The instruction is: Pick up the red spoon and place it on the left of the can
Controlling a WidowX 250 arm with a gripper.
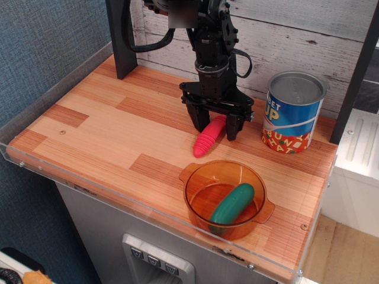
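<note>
The red spoon [208, 137] lies on the wooden tabletop with its ribbed red-pink handle pointing toward the front left; its metal bowl is hidden under the gripper. The gripper [214, 129] stands over the spoon's upper end with its fingers spread to either side of the handle, open. The blue can [294, 112] with a grey metal top stands upright to the right of the gripper, a short gap from the spoon.
An orange transparent pot [227, 198] holding a green cucumber toy [232, 203] sits at the front, just below the spoon. A black post [121, 38] stands at the back left. A clear plastic rim [136, 204] edges the table [100, 127].
</note>
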